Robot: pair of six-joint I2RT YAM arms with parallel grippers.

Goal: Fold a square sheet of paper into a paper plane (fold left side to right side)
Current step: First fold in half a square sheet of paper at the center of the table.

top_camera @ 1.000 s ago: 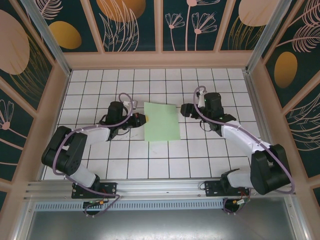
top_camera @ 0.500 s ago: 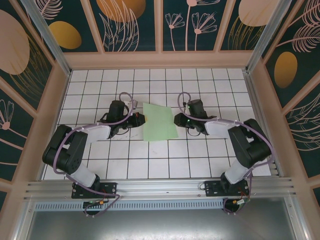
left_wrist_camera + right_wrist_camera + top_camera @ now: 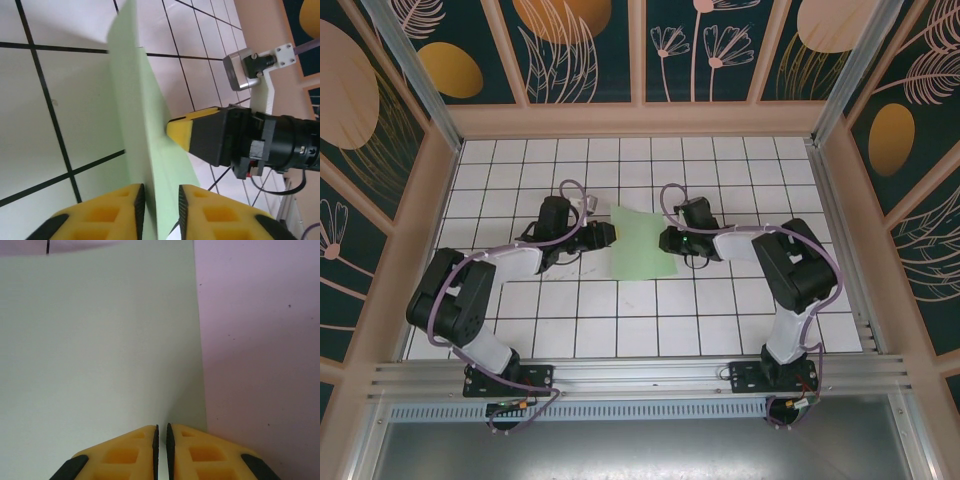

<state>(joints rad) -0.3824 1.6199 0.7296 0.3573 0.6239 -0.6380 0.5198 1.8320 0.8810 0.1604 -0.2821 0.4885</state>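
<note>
In the top view, the square sheet of paper (image 3: pixel 640 252) sits mid-table on the white tiles (image 3: pixel 620 330). Your left gripper (image 3: pixel 607 235) is at its 9 o'clock edge and your right gripper (image 3: pixel 667 241) at its 3 o'clock edge. A second ago the right gripper stood clear of that edge with its jaws wide. It has since slid in against the sheet, and its arm is folded closer. The sheet's 9 o'clock edge was raised then, and still is.

In your left wrist view, the sheet (image 3: pixel 145 125) rises on edge. It passes through a narrow gap in your left gripper (image 3: pixel 161 189), whose pads have just parted. The right gripper's yellow finger (image 3: pixel 181 134) sits against the sheet at 3 o'clock.

In your right wrist view, the right gripper (image 3: pixel 161 428) presses down on the sheet (image 3: pixel 100 340), the jaws almost meeting.
</note>
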